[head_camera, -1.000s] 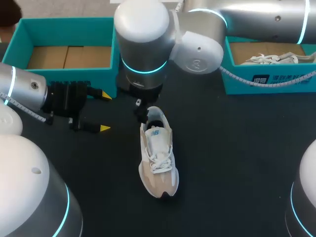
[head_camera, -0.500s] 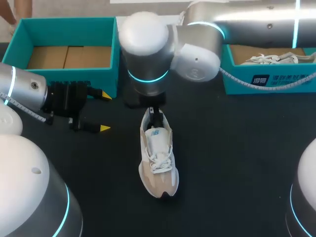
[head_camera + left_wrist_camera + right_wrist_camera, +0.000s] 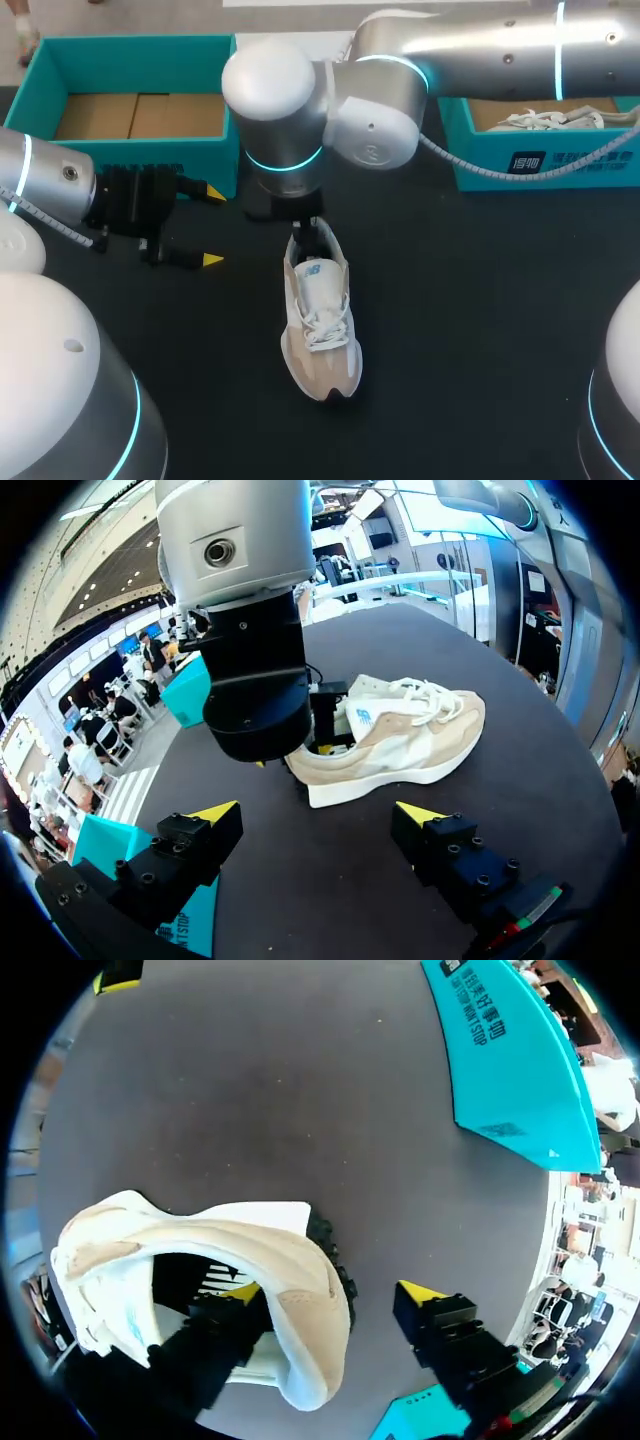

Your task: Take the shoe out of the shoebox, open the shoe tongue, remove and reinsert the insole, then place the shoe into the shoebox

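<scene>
A beige and white shoe (image 3: pixel 318 325) lies upright on the dark table, toe toward the near edge; it also shows as the shoe (image 3: pixel 400 735) ahead of my left gripper. My right arm reaches in from the right, and its gripper (image 3: pixel 310 233) straddles the heel. In the right wrist view the right gripper (image 3: pixel 330 1292) has one finger inside the shoe opening and the other behind the heel (image 3: pixel 310 1310), with a gap left on the outer side. My left gripper (image 3: pixel 212 226) hangs open left of the shoe, nothing between its fingers (image 3: pixel 212 814).
An empty teal shoebox (image 3: pixel 140 55) stands at the back left. Another teal box (image 3: pixel 540 160) at the back right holds a white shoe (image 3: pixel 545 120). A teal box wall (image 3: pixel 510 1060) lies beyond the heel in the right wrist view.
My right gripper has come down over the shoe's heel, one finger going into the opening, and its fingers have narrowed a little. The left arm and the shoe have stayed put.
</scene>
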Controlling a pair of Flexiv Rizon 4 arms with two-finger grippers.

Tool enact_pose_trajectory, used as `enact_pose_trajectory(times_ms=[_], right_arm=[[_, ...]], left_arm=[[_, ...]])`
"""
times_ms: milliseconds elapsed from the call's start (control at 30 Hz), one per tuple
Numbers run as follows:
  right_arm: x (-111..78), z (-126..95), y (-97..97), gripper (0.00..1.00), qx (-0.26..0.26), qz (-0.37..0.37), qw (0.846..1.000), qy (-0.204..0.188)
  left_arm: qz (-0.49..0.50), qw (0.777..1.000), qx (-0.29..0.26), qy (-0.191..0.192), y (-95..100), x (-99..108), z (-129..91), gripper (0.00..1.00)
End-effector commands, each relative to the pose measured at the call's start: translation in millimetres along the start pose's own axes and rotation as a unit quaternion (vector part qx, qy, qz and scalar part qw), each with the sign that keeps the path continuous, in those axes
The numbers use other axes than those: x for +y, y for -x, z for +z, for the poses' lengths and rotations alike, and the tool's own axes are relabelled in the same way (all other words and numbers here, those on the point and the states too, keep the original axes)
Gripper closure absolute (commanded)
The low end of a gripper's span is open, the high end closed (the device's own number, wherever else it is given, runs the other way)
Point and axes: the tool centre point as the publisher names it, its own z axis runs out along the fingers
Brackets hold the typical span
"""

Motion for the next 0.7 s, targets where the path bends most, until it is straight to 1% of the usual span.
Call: enact_pose_trajectory(times_ms=[33, 133, 200, 233, 300, 433, 533, 600, 633, 667, 700], right_arm=[[-3.2, 3, -0.6, 0.62, 0.000, 0.002, 1.000, -0.002], [-4.5, 5, 0.1, 0.77, -0.001, 0.004, 1.000, -0.003], [-4.6, 6, 0.3, 1.00, -0.004, 0.007, 1.000, -0.007], [-4.6, 6, 0.3, 1.00, -0.004, 0.008, 1.000, -0.006], [-6.2, 3, 1.1, 1.00, -0.010, 0.014, 1.000, -0.017], [-11.6, -11, 3.8, 1.00, -0.019, 0.039, 0.999, -0.033], [-15.9, -29, 4.2, 1.00, -0.011, 0.051, 0.998, -0.031], [-18.5, -41, 4.7, 1.00, -0.006, 0.060, 0.998, -0.023], [-20.7, -52, 5.6, 1.00, -0.006, 0.057, 0.998, -0.028], [-22.9, -61, 6.8, 1.00, -0.005, 0.058, 0.998, -0.027], [-25.4, -69, 7.9, 1.00, 0.007, 0.063, 0.998, -0.020]], left_arm=[[0.000, 1.000, 0.000, 0.002, -0.6, -1, -1, 0.00], [0.000, 1.000, 0.000, 0.002, -0.6, -1, -1, 0.00], [0.000, 1.000, 0.000, 0.002, -0.6, -1, -1, 0.00], [0.000, 1.000, 0.000, 0.002, -0.6, -1, -1, 0.00], [0.000, 1.000, 0.000, 0.002, -0.6, -1, -1, 0.00], [0.000, 1.000, 0.000, 0.002, -0.6, -1, -1, 0.00], [0.000, 1.000, 0.000, 0.002, -0.6, -1, -1, 0.00], [0.000, 1.000, 0.000, 0.002, -0.6, -1, -1, 0.00], [0.000, 1.000, 0.000, 0.002, -0.6, -1, -1, 0.00], [0.000, 1.000, 0.000, 0.002, -0.6, -1, -1, 0.00], [0.000, 1.000, 0.000, 0.002, -0.6, -1, -1, 0.00]])
